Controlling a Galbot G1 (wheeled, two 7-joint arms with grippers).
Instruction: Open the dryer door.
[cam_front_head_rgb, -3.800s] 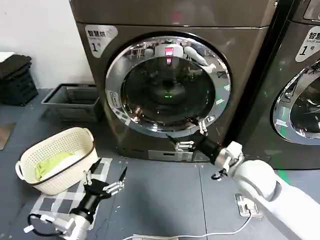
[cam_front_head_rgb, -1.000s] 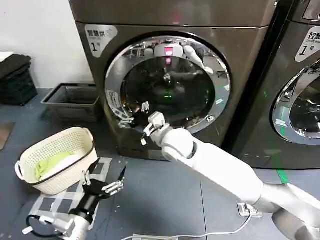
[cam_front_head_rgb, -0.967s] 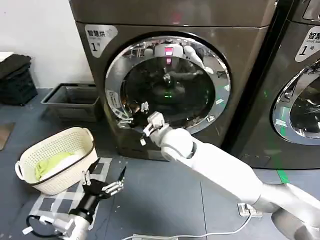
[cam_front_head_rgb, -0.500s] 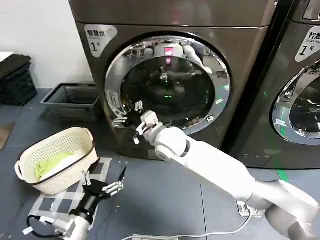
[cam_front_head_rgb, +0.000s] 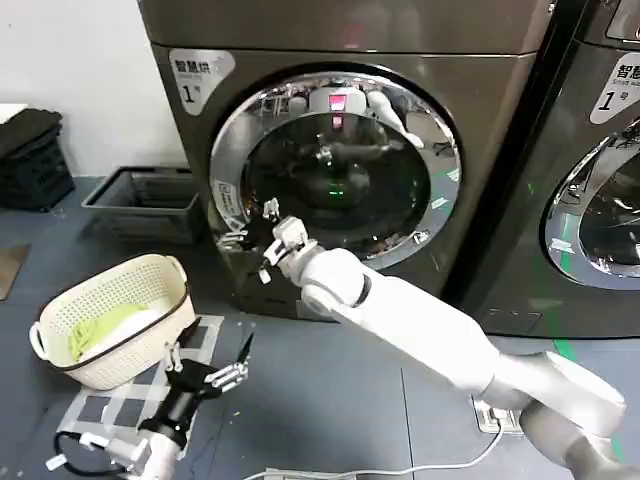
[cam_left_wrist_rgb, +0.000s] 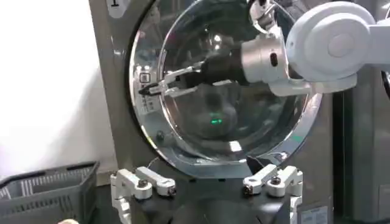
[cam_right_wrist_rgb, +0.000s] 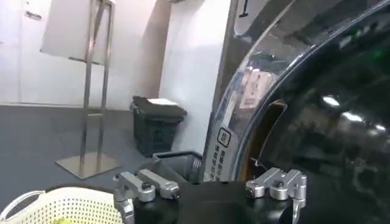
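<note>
The dryer door (cam_front_head_rgb: 335, 170), a chrome ring around dark glass, sits closed on the bronze-grey machine. My right arm reaches across the front of the door, and my right gripper (cam_front_head_rgb: 250, 226) stands open at the left rim of the ring, about halfway up, holding nothing. The left wrist view shows that gripper (cam_left_wrist_rgb: 159, 86) right at the chrome ring (cam_left_wrist_rgb: 141, 103). In the right wrist view the open right gripper (cam_right_wrist_rgb: 210, 185) points at the ring (cam_right_wrist_rgb: 241, 115) beside a dark recess (cam_right_wrist_rgb: 268, 137). My left gripper (cam_front_head_rgb: 208, 368) (cam_left_wrist_rgb: 207, 184) rests open low near the floor.
A cream laundry basket (cam_front_head_rgb: 150, 275) holding green cloth stands on a checked mat (cam_front_head_rgb: 100, 405) at the left. A grey crate (cam_front_head_rgb: 110, 195) and a black crate (cam_front_head_rgb: 30, 160) sit by the wall. A second, darker machine (cam_front_head_rgb: 590, 130) stands at the right. A power strip (cam_front_head_rgb: 495, 412) lies on the floor.
My right arm has swung from the door's lower right across to its left rim, creeping left and up in the last second. The left arm has not moved.
</note>
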